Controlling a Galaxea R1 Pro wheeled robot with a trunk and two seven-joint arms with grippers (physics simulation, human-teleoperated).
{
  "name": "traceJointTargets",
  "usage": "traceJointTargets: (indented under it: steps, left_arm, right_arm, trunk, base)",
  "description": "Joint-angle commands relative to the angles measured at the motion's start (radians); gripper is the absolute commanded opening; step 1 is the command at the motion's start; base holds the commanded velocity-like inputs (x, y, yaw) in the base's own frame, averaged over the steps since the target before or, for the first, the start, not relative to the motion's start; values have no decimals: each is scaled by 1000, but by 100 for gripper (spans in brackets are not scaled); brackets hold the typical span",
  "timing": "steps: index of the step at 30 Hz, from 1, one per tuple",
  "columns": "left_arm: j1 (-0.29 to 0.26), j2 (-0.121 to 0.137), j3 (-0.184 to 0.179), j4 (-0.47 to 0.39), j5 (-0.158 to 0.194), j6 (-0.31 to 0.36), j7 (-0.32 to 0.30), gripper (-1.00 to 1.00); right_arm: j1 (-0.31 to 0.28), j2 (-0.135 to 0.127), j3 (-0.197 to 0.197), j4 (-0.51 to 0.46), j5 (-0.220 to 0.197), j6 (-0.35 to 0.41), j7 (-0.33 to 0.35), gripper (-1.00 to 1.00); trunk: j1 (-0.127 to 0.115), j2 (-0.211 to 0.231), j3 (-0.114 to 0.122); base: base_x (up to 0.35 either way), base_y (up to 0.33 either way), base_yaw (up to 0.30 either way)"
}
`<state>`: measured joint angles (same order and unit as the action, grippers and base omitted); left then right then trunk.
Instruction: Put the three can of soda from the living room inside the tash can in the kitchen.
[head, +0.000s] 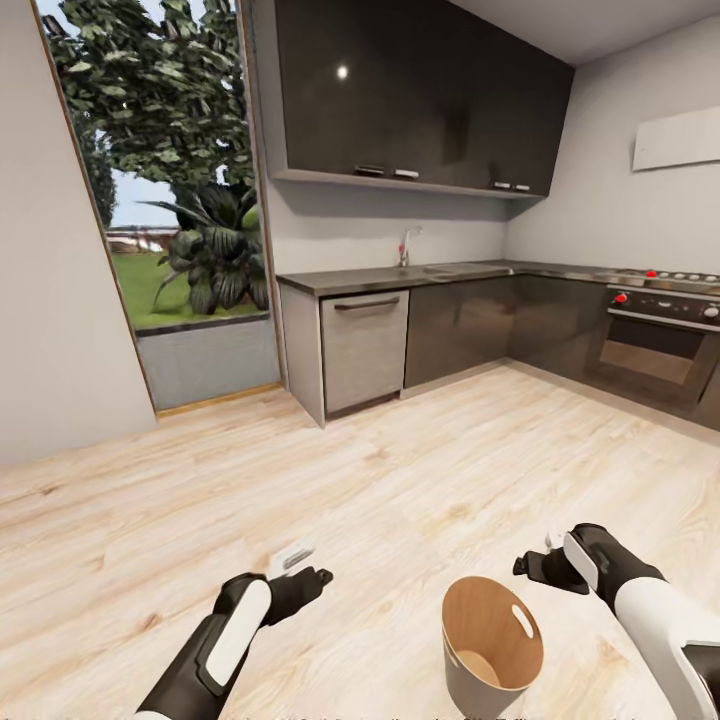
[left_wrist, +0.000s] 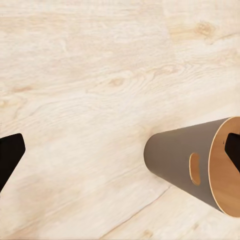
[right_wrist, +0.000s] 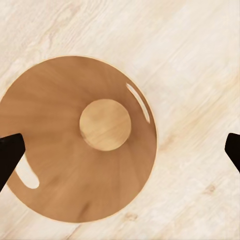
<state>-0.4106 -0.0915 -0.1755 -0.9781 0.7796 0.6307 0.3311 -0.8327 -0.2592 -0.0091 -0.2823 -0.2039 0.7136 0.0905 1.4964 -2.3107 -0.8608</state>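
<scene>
I'm in the kitchen, bin (head: 491, 640) upright on the floor at about 5 o'clock, between my arms. Right gripper (right_wrist: 120, 150) hangs spread right over its empty inside, ready for a drop; left gripper (left_wrist: 120, 150) spread beside it. No labels or writing anywhere

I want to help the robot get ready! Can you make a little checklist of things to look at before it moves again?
1. Trash can standing upright on the kitchen floor: ok.
2. Trash can has room inside: ok, the right wrist view shows only its bare bottom.
3. Left gripper holding a soda can: not ok, fingers wide apart, nothing between.
4. Right gripper holding a soda can: not ok, fingers spread, nothing between.
5. Soda can somewhere near: cannot tell.
</scene>
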Motion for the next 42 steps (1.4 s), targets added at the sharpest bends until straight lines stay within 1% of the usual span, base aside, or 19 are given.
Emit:
traceJointTargets:
  steps: [1,12,21,27,42]
  left_arm:
    - [2,0,0,-3,0,0,1,100]
    - [5,2,2,-7,0,0,3,100]
    - [6,1,1,8,0,0,3,100]
    - [6,1,1,8,0,0,3,100]
    - [6,1,1,9,0,0,3,100]
  right_arm:
    - [0,-1,0,0,0,0,-1,100]
    - [0,-5,-2,1,-2,1,0,100]
    - [0,-7,-3,1,-2,3,-1,100]
    - [-1,-10,-4,2,-3,17,-1,100]
    - [-1,-11,-5,2,-3,21,-2,100]
  trunk:
    - [4,-7,-3]
    - [46,-84,-38]
    - [81,-147,-66]
    - [104,-189,-85]
    - [110,-193,-143]
  base:
    - [0,0,0]
    - [0,0,0]
    - [0,0,0]
    - [0,0,0]
    - [0,0,0]
